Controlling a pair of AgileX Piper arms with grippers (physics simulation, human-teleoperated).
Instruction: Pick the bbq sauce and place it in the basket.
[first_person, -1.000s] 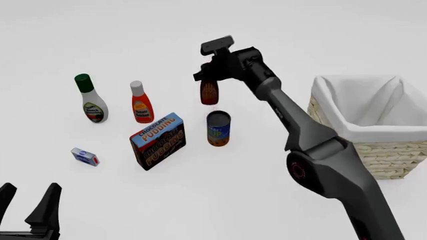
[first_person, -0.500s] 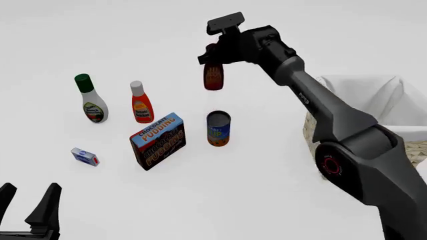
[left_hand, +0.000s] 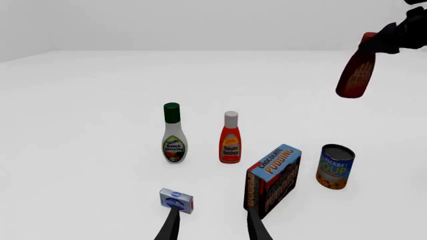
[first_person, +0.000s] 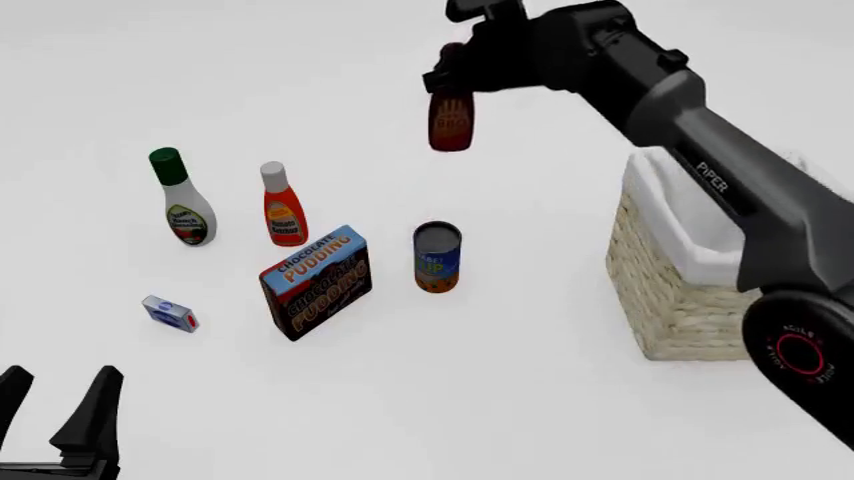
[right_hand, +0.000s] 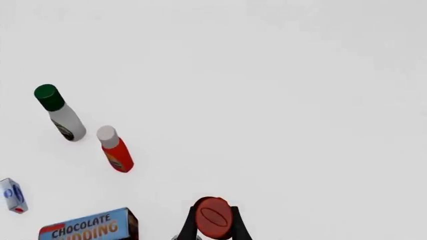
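White desk (first_person: 534, 400) below, the right hand (first_person: 461, 62) grips the bbq sauce (first_person: 451, 120) by its neck, aloft left of the basket (first_person: 667, 290); the left hand (first_person: 60, 405) rests open near.

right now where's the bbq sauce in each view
Front view: bbq sauce near top centre, hanging from the right gripper, left of the basket.
Left wrist view: upper right corner, in the air.
Right wrist view: bottom centre, red cap only.
Shared landmark: chocolate pudding box.
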